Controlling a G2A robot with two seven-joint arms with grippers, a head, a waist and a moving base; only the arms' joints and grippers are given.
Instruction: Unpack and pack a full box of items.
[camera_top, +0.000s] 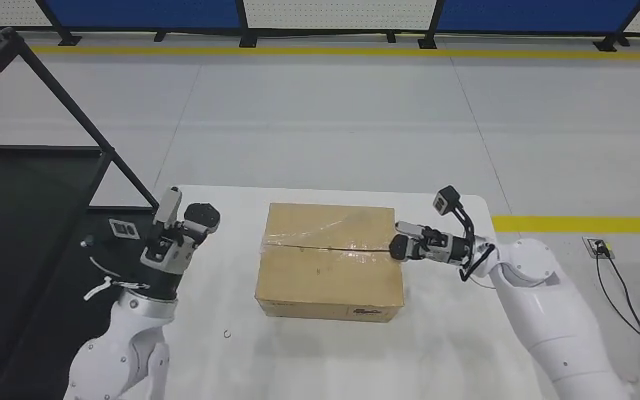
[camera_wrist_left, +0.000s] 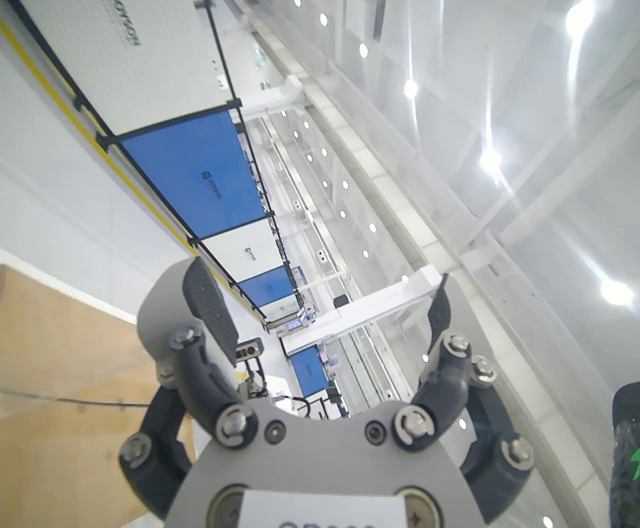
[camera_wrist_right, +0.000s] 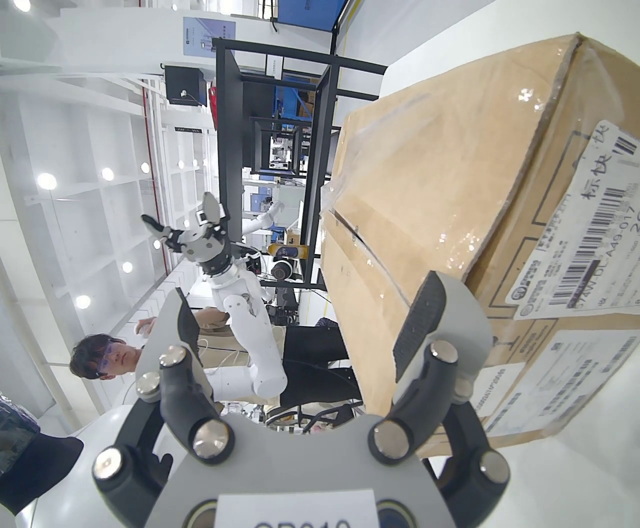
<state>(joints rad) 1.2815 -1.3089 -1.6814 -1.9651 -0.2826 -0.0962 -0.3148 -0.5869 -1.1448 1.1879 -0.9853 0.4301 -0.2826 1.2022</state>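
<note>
The taped box (camera_top: 330, 262) sits mid-table (camera_top: 450, 330), with tabletop showing on every side. The right claw (camera_wrist_right: 305, 295) is spread wide at the box's right edge, possibly touching it. The left claw (camera_wrist_left: 320, 280), also wide, stands apart from the box near the table's left edge.

We hold our left gripper (camera_top: 204, 216) upward at frame left, fingers spread; our right gripper (camera_top: 401, 246), centre right, lies level, likewise spread.

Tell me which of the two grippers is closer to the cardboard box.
The right gripper: it sits at the end of the box, while the left gripper stands apart from it, aimed upward.
</note>
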